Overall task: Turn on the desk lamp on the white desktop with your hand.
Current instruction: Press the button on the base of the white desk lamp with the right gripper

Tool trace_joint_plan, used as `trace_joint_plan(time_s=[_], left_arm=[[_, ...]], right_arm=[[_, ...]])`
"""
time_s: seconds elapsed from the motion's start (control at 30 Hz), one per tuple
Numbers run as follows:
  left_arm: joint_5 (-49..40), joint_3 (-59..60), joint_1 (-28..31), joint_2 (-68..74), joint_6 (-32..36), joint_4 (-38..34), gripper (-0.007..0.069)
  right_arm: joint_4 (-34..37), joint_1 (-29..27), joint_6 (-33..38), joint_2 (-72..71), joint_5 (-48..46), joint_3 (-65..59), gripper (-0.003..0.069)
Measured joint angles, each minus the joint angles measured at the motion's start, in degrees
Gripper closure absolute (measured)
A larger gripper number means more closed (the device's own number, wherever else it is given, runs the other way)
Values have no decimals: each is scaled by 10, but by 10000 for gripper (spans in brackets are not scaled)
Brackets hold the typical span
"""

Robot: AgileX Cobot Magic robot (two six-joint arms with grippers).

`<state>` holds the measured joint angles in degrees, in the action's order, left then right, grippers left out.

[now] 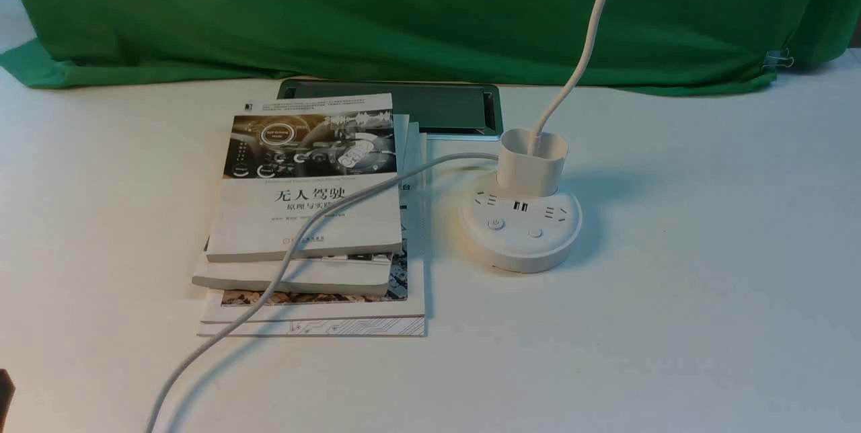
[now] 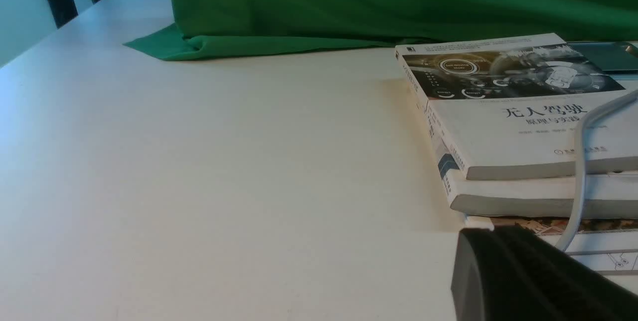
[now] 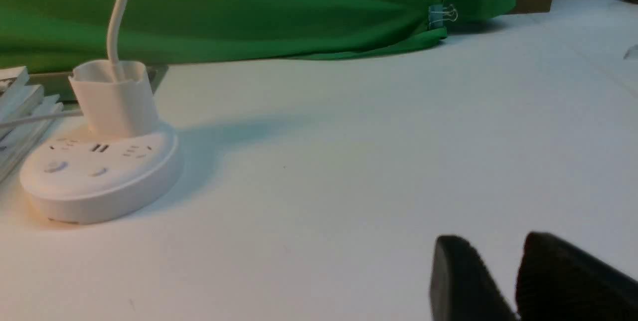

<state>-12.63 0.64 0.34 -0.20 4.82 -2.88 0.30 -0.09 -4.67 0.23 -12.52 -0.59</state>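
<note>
Approach step, by my read: the lamp (image 1: 521, 231) sits on the desktop (image 1: 672, 325) just beside the books (image 1: 309, 218), the right gripper (image 3: 498, 253), fingers partly open, hangs well off and must swing onto a base button (image 1: 496, 224); the left gripper is shut.

White desk lamp (image 1: 531, 164) upright on the white desktop (image 1: 672, 325)

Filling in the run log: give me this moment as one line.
stage: pre-contact | desk lamp: on white desktop, untouched | right gripper: tips apart, empty | left gripper: shut
</note>
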Motion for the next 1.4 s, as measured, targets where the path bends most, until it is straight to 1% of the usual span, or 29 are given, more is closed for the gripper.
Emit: trace_joint_plan(time_s=[1.17, 1.37, 1.4], left_arm=[[0, 0, 0, 0, 0, 0, 603], [0, 0, 0, 0, 0, 0, 603], [0, 0, 0, 0, 0, 0, 603]], right_arm=[[0, 0, -3, 0, 0, 0, 421], [0, 0, -77, 0, 0, 0, 421], [0, 0, -126, 0, 0, 0, 421]])
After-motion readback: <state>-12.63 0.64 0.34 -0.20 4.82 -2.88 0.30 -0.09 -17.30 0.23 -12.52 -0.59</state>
